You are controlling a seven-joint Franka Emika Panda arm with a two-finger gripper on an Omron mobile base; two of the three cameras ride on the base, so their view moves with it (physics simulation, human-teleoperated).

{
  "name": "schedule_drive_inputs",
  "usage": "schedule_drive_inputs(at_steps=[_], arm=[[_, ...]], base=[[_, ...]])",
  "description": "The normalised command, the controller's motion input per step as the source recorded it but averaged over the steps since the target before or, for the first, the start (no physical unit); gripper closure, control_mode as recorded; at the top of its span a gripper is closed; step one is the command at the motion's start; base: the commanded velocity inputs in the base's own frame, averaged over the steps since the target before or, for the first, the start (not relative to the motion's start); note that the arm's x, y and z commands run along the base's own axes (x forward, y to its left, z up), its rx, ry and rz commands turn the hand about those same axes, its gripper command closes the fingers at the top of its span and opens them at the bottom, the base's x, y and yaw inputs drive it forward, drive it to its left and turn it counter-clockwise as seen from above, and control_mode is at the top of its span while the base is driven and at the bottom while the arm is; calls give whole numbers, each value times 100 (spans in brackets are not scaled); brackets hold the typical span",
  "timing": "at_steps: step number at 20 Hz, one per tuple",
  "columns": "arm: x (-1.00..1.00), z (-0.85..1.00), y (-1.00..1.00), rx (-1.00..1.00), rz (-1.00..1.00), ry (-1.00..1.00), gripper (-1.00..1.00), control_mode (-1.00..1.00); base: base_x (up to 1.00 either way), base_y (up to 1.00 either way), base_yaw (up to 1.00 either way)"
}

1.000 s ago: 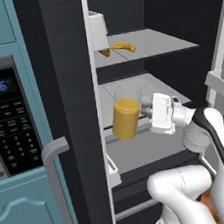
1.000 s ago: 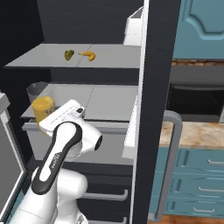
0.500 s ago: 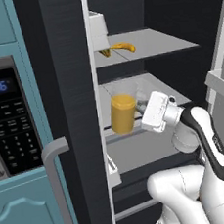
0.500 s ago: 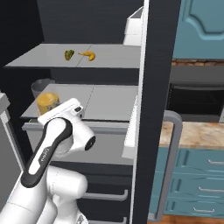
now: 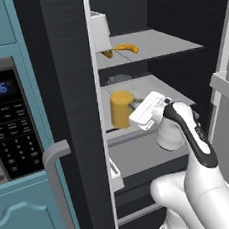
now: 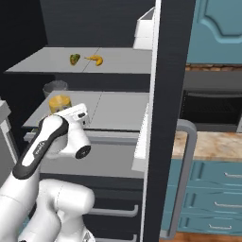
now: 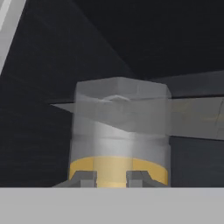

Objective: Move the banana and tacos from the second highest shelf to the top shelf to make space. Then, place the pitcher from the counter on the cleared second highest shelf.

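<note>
Just above the second shelf (image 5: 154, 94), near its front left, hangs the pitcher (image 5: 121, 109), gripper (image 5: 134, 105) clamped on its handle. Judging by looks: rigid, slick clear wall, juice-heavy and sloshy, so grip the handle and keep upright. Hand view gives fingertips (image 7: 87, 178) on the handle; right base view gives banana (image 6: 96, 59) and tacos (image 6: 74, 59) up top.
</note>
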Motion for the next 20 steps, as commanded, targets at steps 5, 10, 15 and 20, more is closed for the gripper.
schedule_drive_inputs(at_steps=[5,10,15,20], arm=[[49,-24,0,0,-18,0,100,-100],[45,-44,-15,0,-15,0,100,-100],[52,-35,-19,0,-13,0,100,-100],[52,-30,-24,0,-11,0,100,-100]], base=[[0,0,0],[0,0,0],[0,0,0],[0,0,0]])
